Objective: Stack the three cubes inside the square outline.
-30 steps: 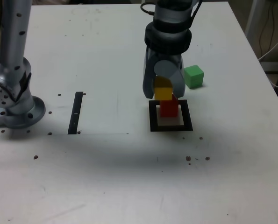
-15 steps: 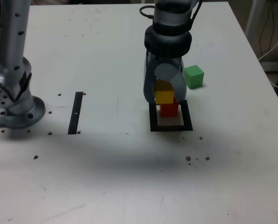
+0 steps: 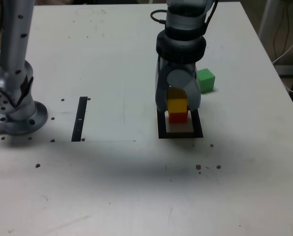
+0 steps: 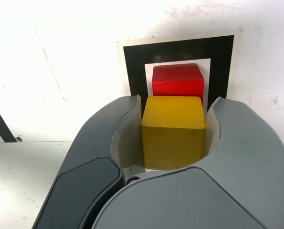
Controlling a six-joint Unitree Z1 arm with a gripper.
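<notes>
My gripper is shut on the yellow cube, seen close up between the grey jaws as the yellow cube in the wrist view. It hangs right over the red cube, which stands inside the black square outline. Whether yellow touches red I cannot tell. In the wrist view the red cube sits on the pale centre of the square outline. The green cube rests on the table beyond the gripper, toward the exterior view's right.
A narrow black strip lies on the white table toward the exterior view's left. The arm's grey base stands at the exterior view's far left. Small dark specks dot the tabletop.
The gripper has shifted toward the exterior view's right and lower with the yellow cube, bringing it from slightly off-centre over the red cube to directly above it.
</notes>
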